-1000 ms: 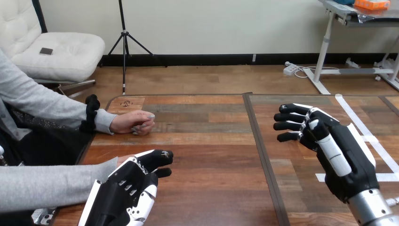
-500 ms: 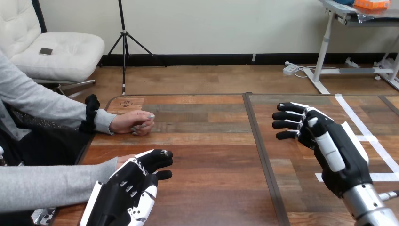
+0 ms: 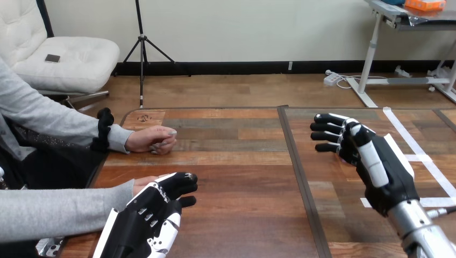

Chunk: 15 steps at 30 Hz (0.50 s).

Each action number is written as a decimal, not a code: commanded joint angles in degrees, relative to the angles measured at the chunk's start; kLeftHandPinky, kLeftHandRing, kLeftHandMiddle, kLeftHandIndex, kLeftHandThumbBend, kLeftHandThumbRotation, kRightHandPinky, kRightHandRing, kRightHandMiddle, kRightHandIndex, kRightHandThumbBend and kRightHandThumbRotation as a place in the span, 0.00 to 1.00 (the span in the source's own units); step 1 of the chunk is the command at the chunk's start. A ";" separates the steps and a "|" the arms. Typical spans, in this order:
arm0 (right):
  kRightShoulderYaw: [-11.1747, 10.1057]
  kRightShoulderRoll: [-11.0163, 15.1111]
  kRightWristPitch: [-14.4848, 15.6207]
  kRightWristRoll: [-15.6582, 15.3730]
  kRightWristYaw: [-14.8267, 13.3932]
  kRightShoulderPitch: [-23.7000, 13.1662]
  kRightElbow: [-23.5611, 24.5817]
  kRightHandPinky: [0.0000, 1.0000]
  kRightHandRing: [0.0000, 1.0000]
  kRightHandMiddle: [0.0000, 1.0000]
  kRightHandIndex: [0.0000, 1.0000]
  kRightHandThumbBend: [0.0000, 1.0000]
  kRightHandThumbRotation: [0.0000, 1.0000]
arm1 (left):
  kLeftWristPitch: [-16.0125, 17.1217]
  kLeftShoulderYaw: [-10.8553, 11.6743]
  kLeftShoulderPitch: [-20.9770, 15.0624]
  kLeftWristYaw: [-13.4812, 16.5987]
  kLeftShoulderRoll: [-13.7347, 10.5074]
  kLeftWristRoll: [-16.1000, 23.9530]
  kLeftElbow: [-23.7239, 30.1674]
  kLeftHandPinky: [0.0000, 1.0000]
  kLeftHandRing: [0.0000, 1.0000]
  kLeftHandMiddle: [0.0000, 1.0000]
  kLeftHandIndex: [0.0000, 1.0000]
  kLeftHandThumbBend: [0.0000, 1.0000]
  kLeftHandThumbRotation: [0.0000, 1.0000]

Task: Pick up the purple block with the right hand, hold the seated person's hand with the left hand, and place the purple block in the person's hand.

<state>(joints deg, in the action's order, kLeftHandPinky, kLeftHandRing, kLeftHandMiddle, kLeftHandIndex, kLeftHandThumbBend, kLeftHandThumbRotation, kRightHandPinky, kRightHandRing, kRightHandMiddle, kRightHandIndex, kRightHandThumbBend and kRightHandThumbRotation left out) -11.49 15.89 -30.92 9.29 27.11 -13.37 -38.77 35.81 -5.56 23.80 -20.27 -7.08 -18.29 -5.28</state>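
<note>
Your black-and-white right hand (image 3: 376, 166) hangs open above the brown wooden table (image 3: 242, 188), your left hand (image 3: 148, 217) covers the person's hand (image 3: 141, 183), grip unclear; the purple block's spot you cannot tell, but expect it light and rigid: pinch opposite faces

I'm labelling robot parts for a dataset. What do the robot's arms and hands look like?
The left hand is black with white shell panels at its edges. The right hand is black, with black-and-white jointed fingers and a silver, cylindrical forearm.

Person's nearer hand (image 3: 141, 184) beneath left hand (image 3: 152, 214)
</note>
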 commanded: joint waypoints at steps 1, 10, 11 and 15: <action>-0.25 2.02 -3.88 -0.88 -0.72 -10.38 -6.16 0.78 0.80 0.80 0.77 0.91 0.97 | -1.25 1.01 -1.73 0.87 1.01 0.55 3.89 0.80 0.81 0.78 0.71 0.02 0.12; 0.95 3.16 -4.91 -4.47 -3.25 -15.12 -13.26 0.82 0.84 0.82 0.79 0.94 1.00 | -1.12 1.20 -1.78 1.02 0.84 0.72 4.26 0.81 0.79 0.78 0.70 0.01 0.11; 1.32 3.46 -5.07 -5.48 -4.06 -15.85 -14.22 0.82 0.84 0.82 0.79 0.94 1.00 | -0.89 1.28 -1.89 0.94 0.80 0.74 4.05 0.80 0.79 0.78 0.70 0.00 0.11; 2.07 4.19 -5.59 -7.93 -5.94 -17.98 -17.12 0.83 0.85 0.83 0.80 0.94 1.00 | -0.53 1.41 -2.14 0.70 0.68 0.79 3.66 0.79 0.79 0.77 0.70 0.01 0.10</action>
<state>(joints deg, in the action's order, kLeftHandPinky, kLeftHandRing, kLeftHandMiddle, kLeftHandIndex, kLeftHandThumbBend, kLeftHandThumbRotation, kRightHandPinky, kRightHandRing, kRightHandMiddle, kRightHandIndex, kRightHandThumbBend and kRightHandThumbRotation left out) -11.02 17.45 -33.26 4.47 24.10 -20.85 -50.91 34.41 -5.55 24.41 -19.44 -7.25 -17.47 -4.99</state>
